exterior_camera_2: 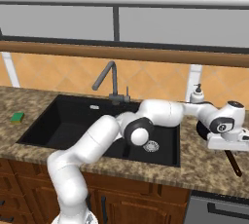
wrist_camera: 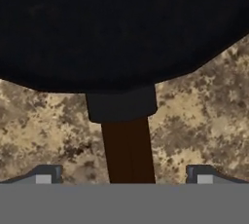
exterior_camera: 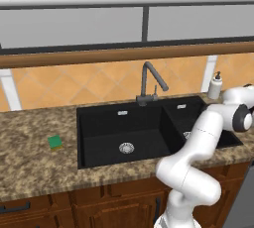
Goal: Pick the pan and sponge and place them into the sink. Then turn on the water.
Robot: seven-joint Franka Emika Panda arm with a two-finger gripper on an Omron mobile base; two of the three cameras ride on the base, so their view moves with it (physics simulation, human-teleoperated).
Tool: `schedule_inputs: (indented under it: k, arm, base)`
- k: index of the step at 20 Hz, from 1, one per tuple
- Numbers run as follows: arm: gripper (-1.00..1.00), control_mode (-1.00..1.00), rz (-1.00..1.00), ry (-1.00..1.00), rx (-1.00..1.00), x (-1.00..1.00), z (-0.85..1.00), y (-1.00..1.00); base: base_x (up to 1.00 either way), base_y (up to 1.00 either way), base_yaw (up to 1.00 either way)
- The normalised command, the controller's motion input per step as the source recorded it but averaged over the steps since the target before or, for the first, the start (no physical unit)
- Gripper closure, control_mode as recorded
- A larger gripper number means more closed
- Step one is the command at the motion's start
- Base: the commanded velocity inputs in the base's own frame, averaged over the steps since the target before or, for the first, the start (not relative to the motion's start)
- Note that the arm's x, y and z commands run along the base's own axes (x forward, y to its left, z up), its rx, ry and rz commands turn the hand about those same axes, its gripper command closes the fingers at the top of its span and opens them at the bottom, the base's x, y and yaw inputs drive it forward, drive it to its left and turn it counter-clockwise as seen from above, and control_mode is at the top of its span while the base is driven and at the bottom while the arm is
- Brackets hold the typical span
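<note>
Granite counter (exterior_camera: 30, 147) right of sink (exterior_camera: 99, 128) carried the pan (wrist_camera: 121, 28), gripper (wrist_camera: 124, 179) wide open w/ tips straddling its handle (wrist_camera: 129, 150); pan pickup underway, next probably lower & close; sponge (exterior_camera: 55, 142) on the far side.

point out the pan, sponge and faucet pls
pan (wrist_camera: 121, 28), hand view, on its black body above the handle socket.
sponge (exterior_camera: 55, 142), left base view, on its green top, counter left of the sink.
faucet (exterior_camera: 145, 81), left base view, on its upright grey neck behind the basins.
</note>
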Motion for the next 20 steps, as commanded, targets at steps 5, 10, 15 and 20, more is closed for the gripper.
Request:
schedule_inputs:
  k: [5,10,15,20]
  arm:
    - [-1.0,-1.0,0.04,0.03,0.06,0.13,-0.17,-0.2]
    - [1.0,-1.0,0.03,0.0,0.04,-0.08,-0.32,0.04]
    - [1.0,-1.0,0.02,0.0,0.04,-0.69,-0.49,0.32]
    - [1.0,-1.0,0.01,-0.03,0.0,-0.87,-0.15,0.68]
  base:
    - [0.0,0.0,0.0]
    - [0.0,0.0,0.0]
    - [0.0,0.0,0.0]
    - [0.0,0.0,0.0]
